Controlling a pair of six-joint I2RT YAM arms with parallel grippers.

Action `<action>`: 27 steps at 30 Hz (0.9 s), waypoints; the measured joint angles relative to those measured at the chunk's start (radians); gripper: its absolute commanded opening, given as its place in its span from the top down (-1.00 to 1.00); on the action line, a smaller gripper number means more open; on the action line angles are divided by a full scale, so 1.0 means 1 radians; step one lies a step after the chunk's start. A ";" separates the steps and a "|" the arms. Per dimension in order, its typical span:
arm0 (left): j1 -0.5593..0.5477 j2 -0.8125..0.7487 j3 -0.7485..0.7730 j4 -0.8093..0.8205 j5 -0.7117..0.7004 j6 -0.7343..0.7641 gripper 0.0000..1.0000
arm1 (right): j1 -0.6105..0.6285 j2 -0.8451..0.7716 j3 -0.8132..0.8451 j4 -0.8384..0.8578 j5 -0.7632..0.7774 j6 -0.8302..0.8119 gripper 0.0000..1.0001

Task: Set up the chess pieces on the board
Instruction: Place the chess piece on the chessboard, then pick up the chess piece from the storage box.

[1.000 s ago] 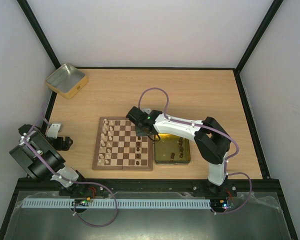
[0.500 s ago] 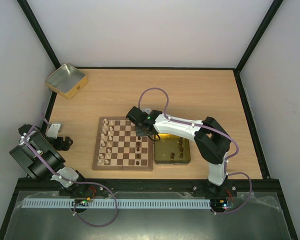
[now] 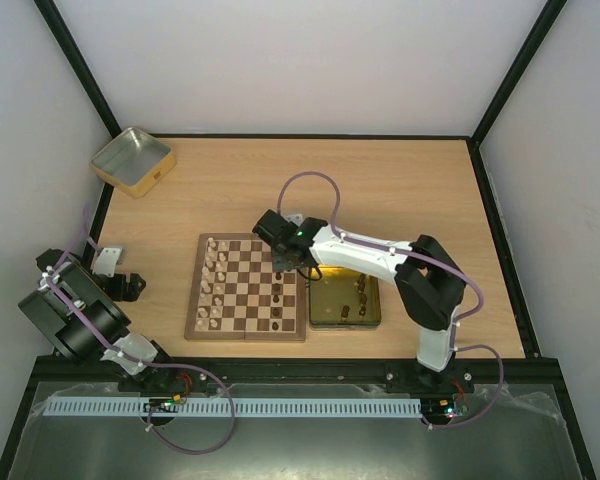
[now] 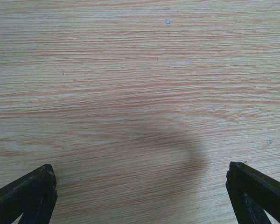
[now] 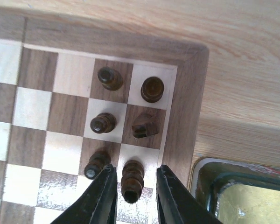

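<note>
The board (image 3: 245, 288) lies at the front of the table, left of the middle, with pale chess pieces (image 3: 215, 280) along its left columns and dark ones (image 3: 280, 295) along its right. My right gripper (image 3: 285, 262) hangs over the board's far right corner. In the right wrist view its jaws (image 5: 135, 170) are open around an upright dark piece (image 5: 132, 179) on a light edge square, with a gap on each side. Several other dark pieces (image 5: 102, 122) stand on neighbouring squares. My left gripper (image 4: 139, 172) is open over bare wood, left of the board.
A yellow-gold tin (image 3: 325, 310) lies against the board's right rim (image 5: 186, 102) and holds several dark pieces (image 3: 360, 290). A square tin (image 3: 131, 160) sits at the table's back left corner. Black frame rails run along the table's edges.
My right gripper's jaws have parted from the dark piece, which now stands on its square. The arm has shifted only slightly. The left arm has not moved.
</note>
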 measured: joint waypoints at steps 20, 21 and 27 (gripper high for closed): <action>0.011 0.002 0.005 -0.007 -0.001 0.010 -0.98 | 0.001 -0.526 -0.452 -0.045 0.034 0.145 0.42; 0.011 0.004 0.006 -0.009 -0.001 0.010 -0.98 | 0.001 -0.548 -0.478 -0.048 0.029 0.153 0.42; 0.008 -0.002 0.010 -0.015 -0.004 0.008 -0.98 | 0.001 -0.649 -0.561 -0.045 0.000 0.183 0.40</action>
